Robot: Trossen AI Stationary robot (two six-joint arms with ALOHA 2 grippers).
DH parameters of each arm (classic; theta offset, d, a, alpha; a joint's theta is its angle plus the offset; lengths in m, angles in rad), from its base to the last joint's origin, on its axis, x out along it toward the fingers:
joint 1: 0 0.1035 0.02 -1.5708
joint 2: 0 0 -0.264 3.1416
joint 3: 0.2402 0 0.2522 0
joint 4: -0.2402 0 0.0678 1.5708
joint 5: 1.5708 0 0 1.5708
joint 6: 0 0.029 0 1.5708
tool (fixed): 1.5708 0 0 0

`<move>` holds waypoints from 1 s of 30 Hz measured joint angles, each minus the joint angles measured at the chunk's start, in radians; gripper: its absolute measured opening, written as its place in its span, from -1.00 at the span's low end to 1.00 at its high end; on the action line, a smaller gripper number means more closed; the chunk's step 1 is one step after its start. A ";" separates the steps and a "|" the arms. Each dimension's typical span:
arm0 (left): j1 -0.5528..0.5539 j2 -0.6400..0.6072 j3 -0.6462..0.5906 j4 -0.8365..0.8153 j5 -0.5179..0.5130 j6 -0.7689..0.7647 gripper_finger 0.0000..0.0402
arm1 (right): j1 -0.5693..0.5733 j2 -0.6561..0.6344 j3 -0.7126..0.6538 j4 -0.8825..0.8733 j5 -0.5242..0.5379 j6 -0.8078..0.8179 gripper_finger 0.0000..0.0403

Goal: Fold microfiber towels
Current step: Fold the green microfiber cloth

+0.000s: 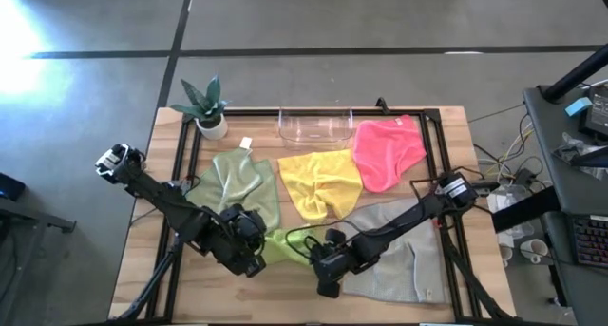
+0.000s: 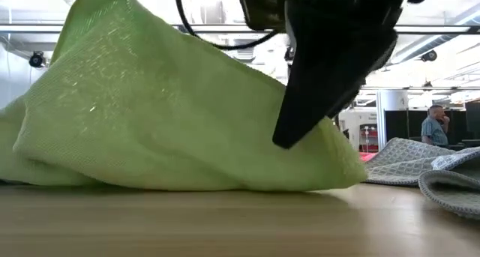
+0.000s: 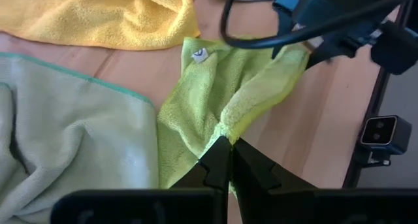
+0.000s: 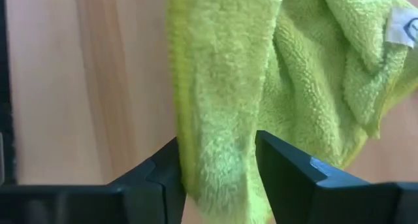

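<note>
The wooden tabletop sits on a grey floor, with a black frame running round its edges and a potted plant and clear plastic bin along the far side. You are at the start of folding the lime green towel, which lies bunched at the near middle, just in front of the sage green towel and yellow towel.

Your left gripper is pinched shut on one edge of it. Your right gripper has its fingers either side of a thick fold at the opposite end, still apart and not yet clamped.

The next move, I judge, calls for you to close the right gripper, then draw both ends apart to spread the cloth flat. Open wood lies at the near left; to the right the light grey towel covers the near corner, and the hot pink towel lies beyond. Mind the frame rails on both sides.
</note>
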State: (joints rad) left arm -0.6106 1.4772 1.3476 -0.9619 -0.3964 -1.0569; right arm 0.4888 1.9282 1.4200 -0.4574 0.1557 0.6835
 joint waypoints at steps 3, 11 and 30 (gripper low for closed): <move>0.000 -0.005 0.000 0.001 -0.002 0.000 -1.00 | 0.007 -0.010 0.000 -0.029 0.017 0.019 -0.29; 0.000 -0.006 -0.003 0.002 -0.003 0.000 -1.00 | 0.009 -0.025 0.000 -0.136 0.092 0.083 -0.39; 0.000 -0.006 -0.006 0.003 -0.004 -0.002 -1.00 | 0.022 -0.034 0.000 -0.276 0.100 0.130 -0.41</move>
State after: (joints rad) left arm -0.6106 1.4715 1.3415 -0.9585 -0.4000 -1.0592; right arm 0.5106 1.8942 1.4197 -0.7332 0.2556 0.8135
